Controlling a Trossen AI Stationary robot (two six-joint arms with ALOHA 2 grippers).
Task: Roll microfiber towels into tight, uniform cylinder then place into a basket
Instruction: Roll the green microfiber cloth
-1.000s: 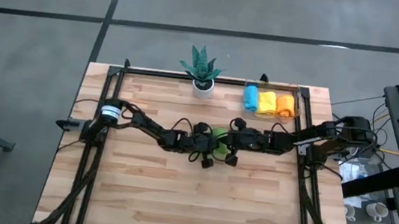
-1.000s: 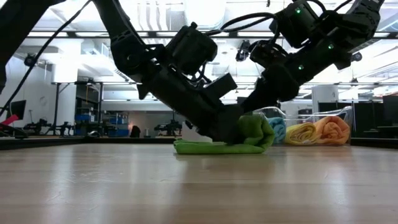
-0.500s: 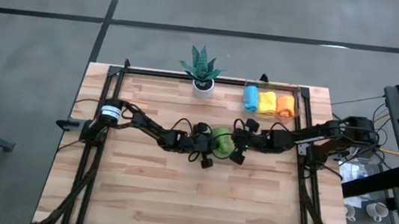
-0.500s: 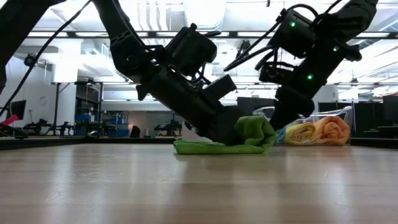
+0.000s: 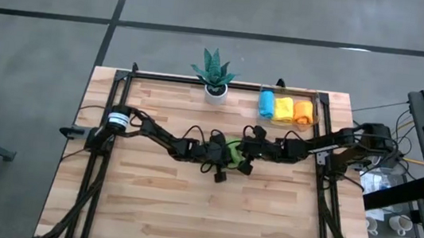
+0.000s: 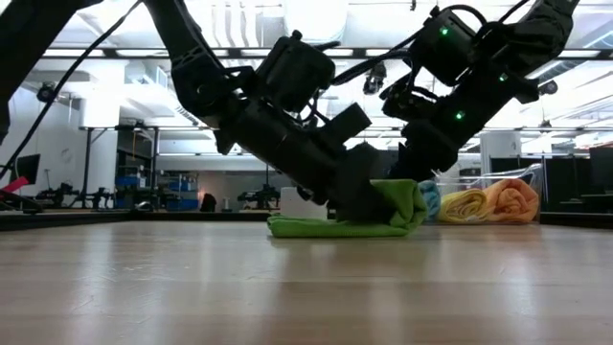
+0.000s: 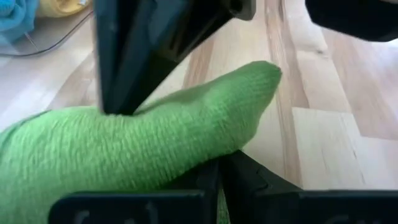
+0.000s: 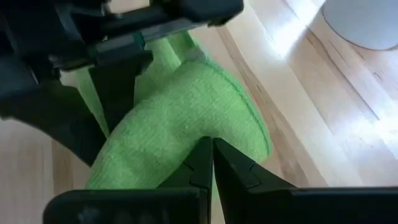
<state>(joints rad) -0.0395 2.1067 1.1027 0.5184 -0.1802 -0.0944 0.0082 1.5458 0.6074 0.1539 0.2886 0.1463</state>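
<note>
soft green microfiber towel – half rolled at mid-table, in front of the clear plastic rectangular basket; roll axis runs front to back, flat tail toward the left arm | left gripper – shut against the roll | right gripper – shut, pressed on roll's opposite side | basket – holds blue, yellow, orange rolls

Two black jointed arms, looped black cables, green lights, white band on the left arm.
</note>
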